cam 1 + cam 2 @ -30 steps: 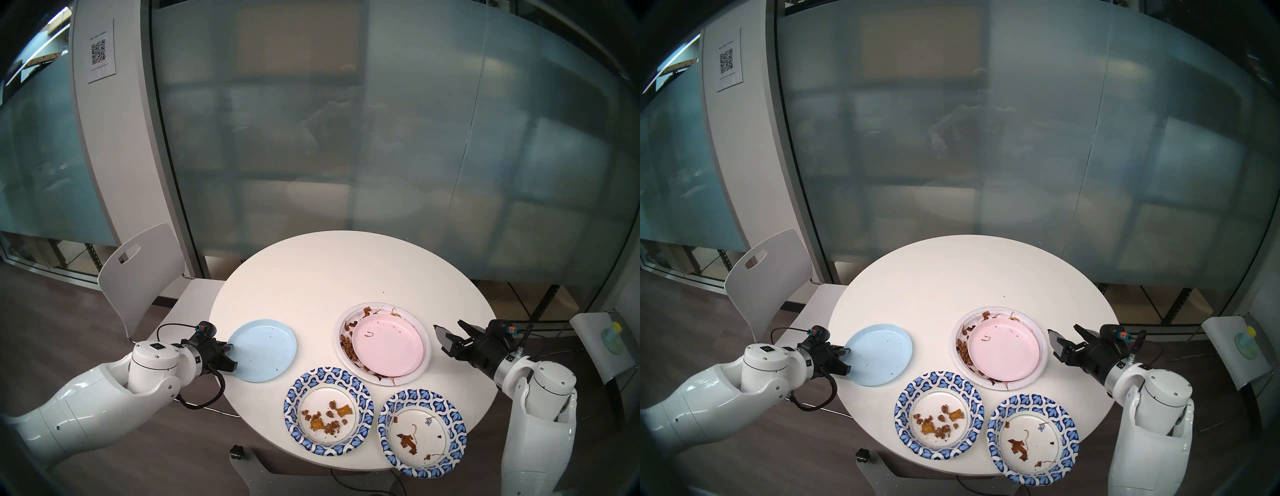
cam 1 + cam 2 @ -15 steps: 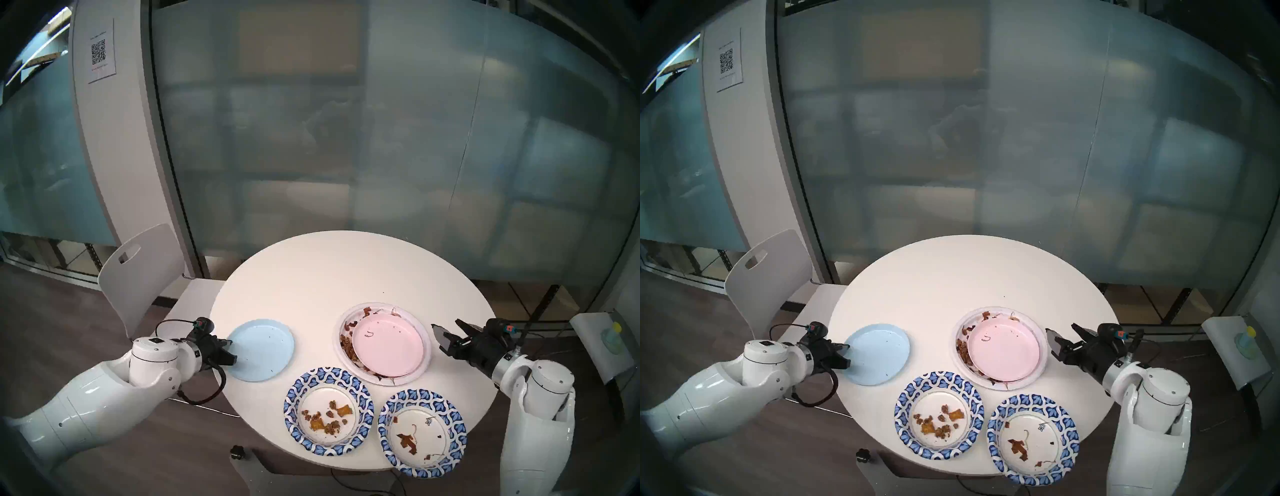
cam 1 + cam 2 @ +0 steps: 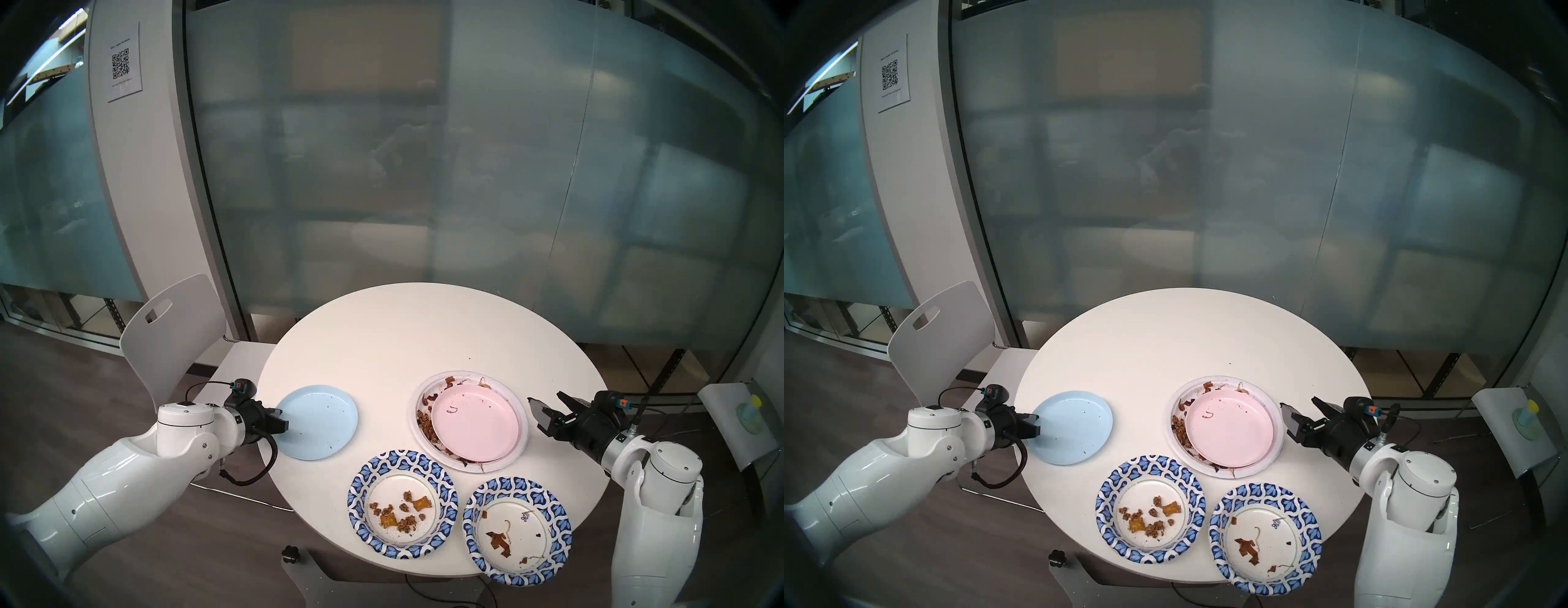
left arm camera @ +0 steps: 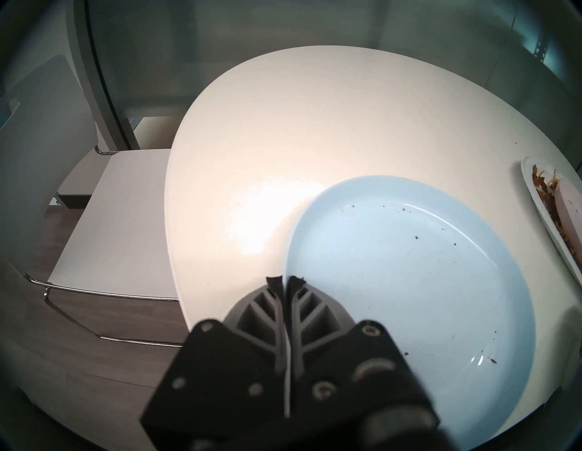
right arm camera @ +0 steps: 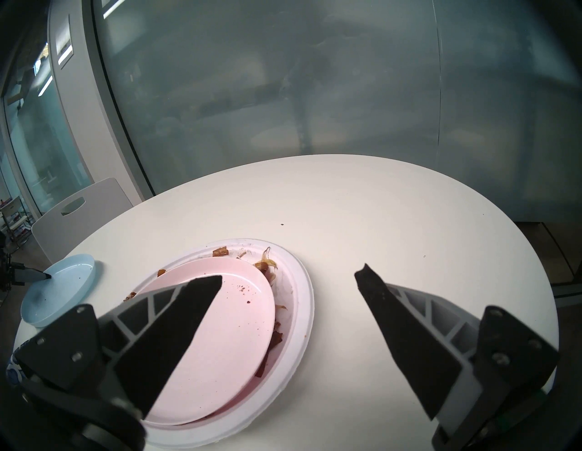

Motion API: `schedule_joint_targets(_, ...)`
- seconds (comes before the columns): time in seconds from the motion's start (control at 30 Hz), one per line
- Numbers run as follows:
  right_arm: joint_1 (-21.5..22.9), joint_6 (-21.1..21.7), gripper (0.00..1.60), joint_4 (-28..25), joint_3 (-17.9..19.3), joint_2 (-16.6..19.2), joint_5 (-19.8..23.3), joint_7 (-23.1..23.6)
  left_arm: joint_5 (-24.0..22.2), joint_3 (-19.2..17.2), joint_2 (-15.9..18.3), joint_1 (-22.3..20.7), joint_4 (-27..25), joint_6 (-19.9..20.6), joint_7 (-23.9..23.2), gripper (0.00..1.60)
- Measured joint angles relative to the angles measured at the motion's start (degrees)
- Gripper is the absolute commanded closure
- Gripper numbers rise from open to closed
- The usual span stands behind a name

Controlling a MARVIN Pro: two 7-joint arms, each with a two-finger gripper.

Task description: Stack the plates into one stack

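Observation:
My left gripper [image 3: 282,421] [image 4: 285,282] is shut on the near left rim of the light blue plate [image 3: 318,422] [image 4: 409,283], which sits at the table's left side and looks slightly raised at my end. The pink plate [image 3: 475,424] [image 5: 220,315] lies inside the large white paper plate [image 3: 522,441] with brown scraps around it. Just right of that pair my right gripper [image 3: 549,403] [image 5: 289,275] hangs open and empty. Two blue-patterned plates [image 3: 358,501] [image 3: 471,530] with food scraps sit along the front edge.
The round white table [image 3: 382,339] stands before a frosted glass wall. A white chair [image 3: 178,322] is tucked in at its left, right behind my left arm. A small stand with a yellow-capped bottle [image 3: 753,409] is at the far right.
My left gripper closed on the light blue plate's rim, and plate and wrist have risen a little and shifted left. The right arm has hardly moved.

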Motion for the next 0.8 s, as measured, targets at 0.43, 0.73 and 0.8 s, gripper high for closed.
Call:
schedule_joint_targets(0.43,-0.21,-0.31,0.0,-0.04,0.54,-0.86,0.01,-0.04,-6.38,-3.31,-1.28,-0.26,-2.12,2.09,0.59,1.6)
schedule_joint_targets(0.73,-0.34,-0.37,0.0,-0.14,0.9,-1.11,-0.03,0.04,-11.76,-5.91,-2.44,-0.19,-1.34,3.22,2.26,1.6)
schedule_joint_targets(0.8,-0.36,-0.38,0.0,-0.17,0.95,-1.15,-0.05,0.08,-13.32,-6.64,-2.74,-0.22,-1.04,3.62,2.5,1.6)
